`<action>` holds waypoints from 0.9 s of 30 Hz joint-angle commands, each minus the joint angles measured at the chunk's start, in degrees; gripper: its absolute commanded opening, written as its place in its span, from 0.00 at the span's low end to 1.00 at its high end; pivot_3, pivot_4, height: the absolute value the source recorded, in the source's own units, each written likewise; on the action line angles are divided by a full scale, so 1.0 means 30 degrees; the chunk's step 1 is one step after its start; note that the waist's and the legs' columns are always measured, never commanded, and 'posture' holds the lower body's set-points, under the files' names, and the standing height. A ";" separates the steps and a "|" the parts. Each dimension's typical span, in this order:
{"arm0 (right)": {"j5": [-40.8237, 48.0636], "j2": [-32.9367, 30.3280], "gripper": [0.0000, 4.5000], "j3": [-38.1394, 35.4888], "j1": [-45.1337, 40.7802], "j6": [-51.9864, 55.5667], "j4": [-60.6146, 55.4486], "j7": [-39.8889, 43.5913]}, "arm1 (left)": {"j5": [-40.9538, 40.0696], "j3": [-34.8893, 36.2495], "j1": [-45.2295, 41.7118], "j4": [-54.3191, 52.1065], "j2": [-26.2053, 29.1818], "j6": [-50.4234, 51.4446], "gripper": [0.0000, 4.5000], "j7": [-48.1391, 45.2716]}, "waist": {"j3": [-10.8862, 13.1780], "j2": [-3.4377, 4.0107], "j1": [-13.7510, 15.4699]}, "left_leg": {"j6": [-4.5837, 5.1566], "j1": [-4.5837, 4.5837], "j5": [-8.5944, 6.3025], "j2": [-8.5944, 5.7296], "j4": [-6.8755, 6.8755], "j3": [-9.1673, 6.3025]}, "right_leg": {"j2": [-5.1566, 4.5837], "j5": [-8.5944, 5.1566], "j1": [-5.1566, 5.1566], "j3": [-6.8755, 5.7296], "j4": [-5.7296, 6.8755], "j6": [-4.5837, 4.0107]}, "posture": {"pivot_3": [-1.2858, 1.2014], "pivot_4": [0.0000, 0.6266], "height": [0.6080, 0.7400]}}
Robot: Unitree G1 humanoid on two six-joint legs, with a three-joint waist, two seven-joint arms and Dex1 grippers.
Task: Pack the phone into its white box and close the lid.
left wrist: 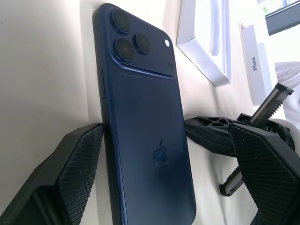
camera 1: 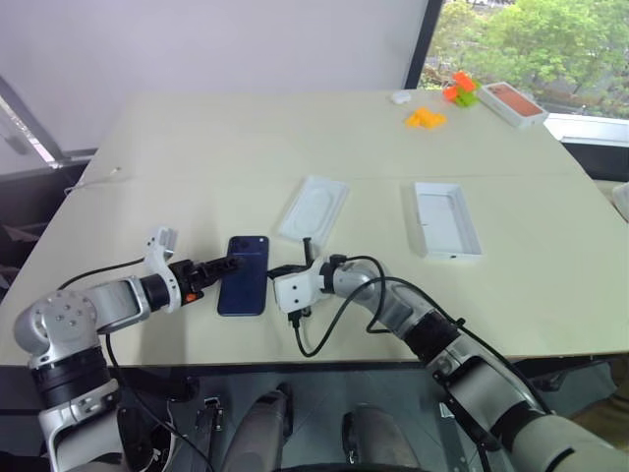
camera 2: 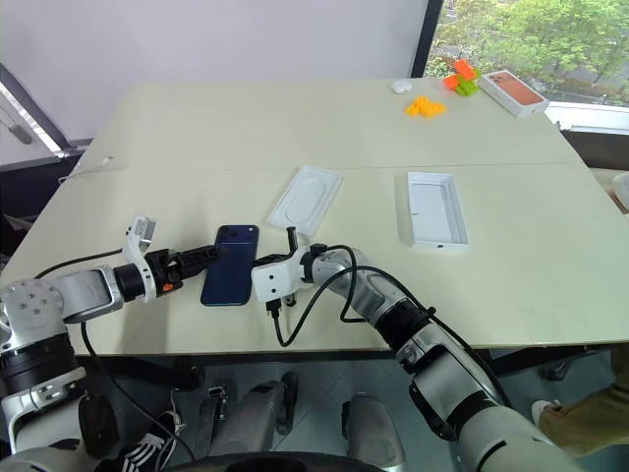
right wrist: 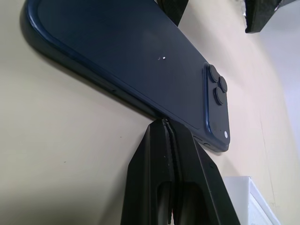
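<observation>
Table (camera 1: 295, 138) edge beside phone (camera 1: 244, 274)

Phone (left wrist: 145, 136): near end cut off by frame edge in left wrist view; far end cut off in right wrist view. Left gripper (left wrist: 164, 173): finger bases run out of frame, and the far finger hides part of the right gripper's closed tips (left wrist: 211, 136) behind it. Right gripper (right wrist: 169, 140) tips meet the phone's long edge; can't tell if pressing or just touching, the contact spot is hidden by the fingers. Beyond the phone, white box (left wrist: 206, 42) cut off, so only one corner shows. Lid (left wrist: 257, 63): side print too small to read, far end cropped.
</observation>
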 commanded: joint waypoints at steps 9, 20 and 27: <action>0.0480 0.1020 0.01 0.0340 -0.0131 -0.0129 -0.0478 0.0020 | -0.1399 0.0361 -0.0621 -0.0752 -0.1636 0.1381 1.00 0.0371 | 0.0010 -0.0015 0.0008 | -0.0001 -0.0011 0.0000 0.0000 -0.0004 -0.0001 | 0.0000 0.0000 0.0001 0.0003 -0.0039 0.0000 | 0.52 0.24 1.00; 0.0666 0.0972 0.01 0.0327 0.0039 -0.0096 -0.0690 0.0223 | -0.2955 0.1885 -0.1567 -0.0251 -0.1170 0.1381 1.00 0.0554 | 0.0011 -0.0019 0.0041 | -0.0014 -0.0169 0.0008 0.0000 -0.0022 -0.0008 | 0.0004 0.0006 -0.0180 -0.0010 -0.0055 0.0013 | 0.52 0.24 1.00; 0.0713 0.1049 0.01 0.0319 0.0150 -0.0061 -0.0791 0.0296 | -0.3233 0.0502 -0.0735 -0.1081 -0.0701 0.1381 1.00 0.1669 | 0.0003 -0.0044 -0.0032 | -0.0019 -0.0171 0.0012 0.0001 -0.0025 -0.0002 | 0.0010 0.0032 -0.0181 -0.0011 -0.0058 0.0091 | 0.52 0.24 1.00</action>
